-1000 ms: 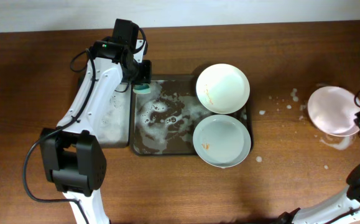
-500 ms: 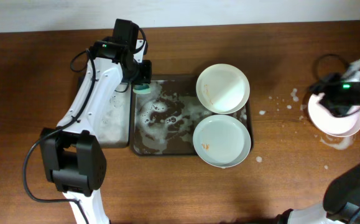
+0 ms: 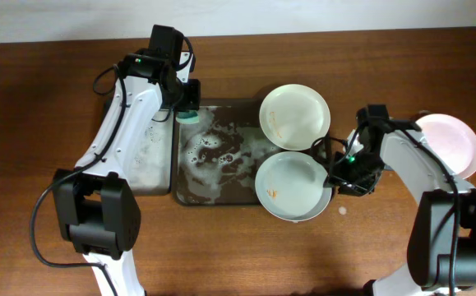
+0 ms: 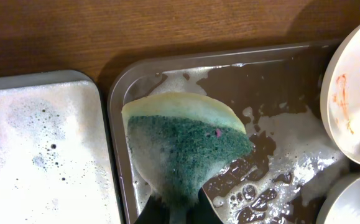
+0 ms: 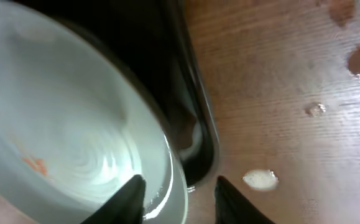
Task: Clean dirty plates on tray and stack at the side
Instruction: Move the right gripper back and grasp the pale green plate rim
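Two white plates lie on the dark tray point(image 3: 177, 168), the upper plate point(image 3: 295, 117) with orange smears and the lower plate point(image 3: 291, 186) with a small orange speck. A third plate point(image 3: 451, 144) rests on the table at far right. My left gripper point(image 3: 187, 111) is shut on a green sponge point(image 4: 180, 143) over the tray's foamy top-left corner point(image 4: 120, 81). At the lower plate's right rim my right gripper point(image 3: 338, 176) stands open. In the right wrist view its fingers point(image 5: 130, 199) straddle that plate's edge point(image 5: 167, 168) and the tray's rim point(image 5: 201, 134).
A narrower tray point(image 3: 143, 160) full of white foam sits left of the big tray. Soapy water covers the big tray's left half point(image 3: 213, 156). Foam drops point(image 5: 259, 180) dot the wood right of the tray.
My right arm left the third plate on the table at far right and swung left to the lower plate's right rim. The left arm and sponge have not moved.
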